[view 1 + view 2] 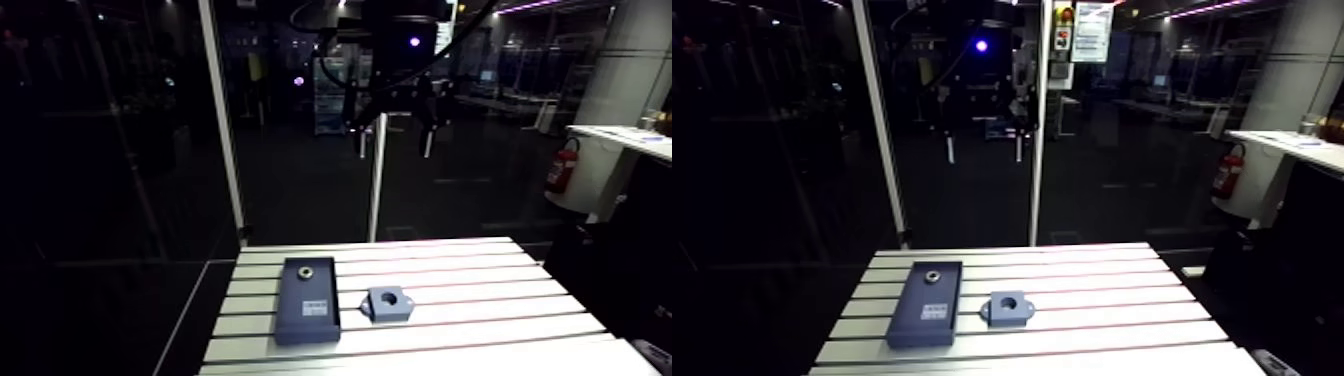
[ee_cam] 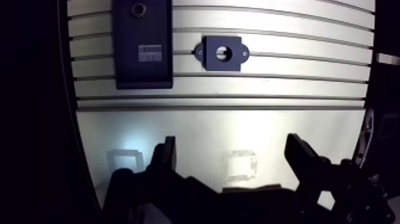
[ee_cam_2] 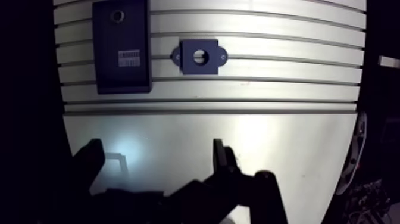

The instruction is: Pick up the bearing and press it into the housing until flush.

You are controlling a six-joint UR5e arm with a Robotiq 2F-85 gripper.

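— What did you make out from the arm view?
— A slotted aluminium table point(image 1: 480, 300). On it lay a dark blue rectangular tray point(image 1: 300, 318) with a small white label point(image 1: 314, 306). The small dark metal ring bearing point(image 1: 305, 270) sat in a round recess at the tray's far end.
— And the housing?
— The dark block housing with a round bore and two side ears point(image 1: 388, 303) lay flat just beside the tray, with a narrow gap between them. The black two-finger gripper point(image 1: 395, 135) hung high above the table's near part, well apart from both parts.
— Could you read its fingers from there?
— No, they were too dark and small. The wrist view settled it. The two black fingers point(image 2: 168, 156) stood wide apart, with only bare table under the gap and nothing gripped.
— Where were the parts from that angle?
— Both lay ahead of the gripper, well clear of it. The housing was roughly in line with the gap between the fingers. The tray lay off to one side, and the bearing was in the end farthest from the fingers.
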